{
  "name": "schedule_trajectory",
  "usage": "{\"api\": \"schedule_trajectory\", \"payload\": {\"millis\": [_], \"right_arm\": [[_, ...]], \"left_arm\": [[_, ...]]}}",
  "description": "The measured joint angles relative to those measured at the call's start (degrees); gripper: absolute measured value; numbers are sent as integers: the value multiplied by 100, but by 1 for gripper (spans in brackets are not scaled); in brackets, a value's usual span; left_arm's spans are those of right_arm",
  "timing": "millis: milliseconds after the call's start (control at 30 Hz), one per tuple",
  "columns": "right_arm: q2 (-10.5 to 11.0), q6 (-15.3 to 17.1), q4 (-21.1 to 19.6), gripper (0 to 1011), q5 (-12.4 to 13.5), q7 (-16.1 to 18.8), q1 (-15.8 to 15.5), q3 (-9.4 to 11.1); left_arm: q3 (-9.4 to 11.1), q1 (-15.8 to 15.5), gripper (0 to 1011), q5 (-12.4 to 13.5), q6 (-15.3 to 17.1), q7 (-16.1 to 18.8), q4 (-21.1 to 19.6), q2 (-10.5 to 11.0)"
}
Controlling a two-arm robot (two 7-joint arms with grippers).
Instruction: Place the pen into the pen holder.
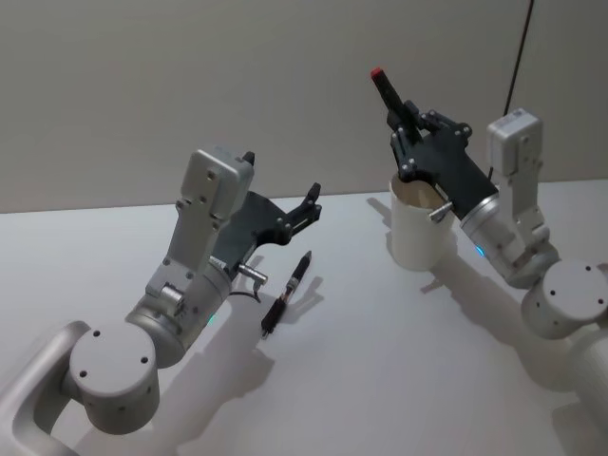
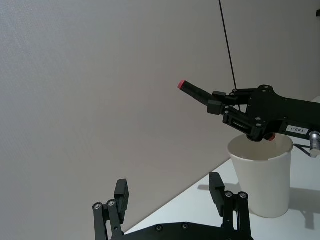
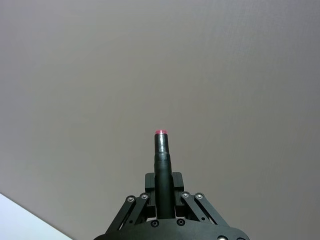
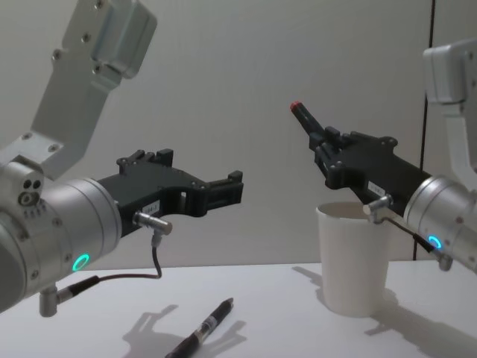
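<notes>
- the right gripper (image 1: 404, 119) has its jaws clamped on a black pen (image 1: 388, 90) with a red end. it hangs right over the white paper cup (image 1: 418, 237), which is the pen holder, at the back right of the table (image 1: 380, 361).
- the pen sits tilted, red end pointing up and away. i can't see its lower end, so i can't tell if it's lined up with the cup's mouth.
- biggest worry imo: if it lets go at that slant, the pen could clip the rolled rim and skid off onto the table, or lean hard on 1 side and tip the cup.
- the cup looks light and nothing is holding it. the gripper body is just above the rim, so a sloppy move down could shove it or knock it over.
- there's a wall (image 1: 285, 85) close behind the cup, so not much room back there. the open room is straight up and toward the front of the table.
- the left gripper (image 1: 312, 204) hovers with its jaws spread and nothing in them, well apart from the cup, so no clash there.
- a second pen (image 1: 288, 293) lies flat on the table just below the left gripper, clear of the cup.
</notes>
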Motion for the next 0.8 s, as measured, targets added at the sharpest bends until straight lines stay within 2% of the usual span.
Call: {"api": "schedule_trajectory", "payload": {"millis": [467, 567, 667, 767, 800], "right_arm": [[22, -59, -20, 189, -2, 1, -127, -24], [26, -61, -32, 226, -3, -3, -141, -25], [33, -63, -46, 352, -3, -10, -163, -27], [36, -65, -54, 407, -4, -14, -173, -28], [38, -66, -57, 462, -4, -17, -178, -28]], "left_arm": [[0, 0, 1001, 0, 0, 0, 0, 0], [0, 0, 1001, 0, 0, 0, 0, 0], [0, 0, 1001, 0, 0, 0, 0, 0], [0, 0, 1001, 0, 0, 0, 0, 0], [0, 0, 1001, 0, 0, 0, 0, 0]]}}
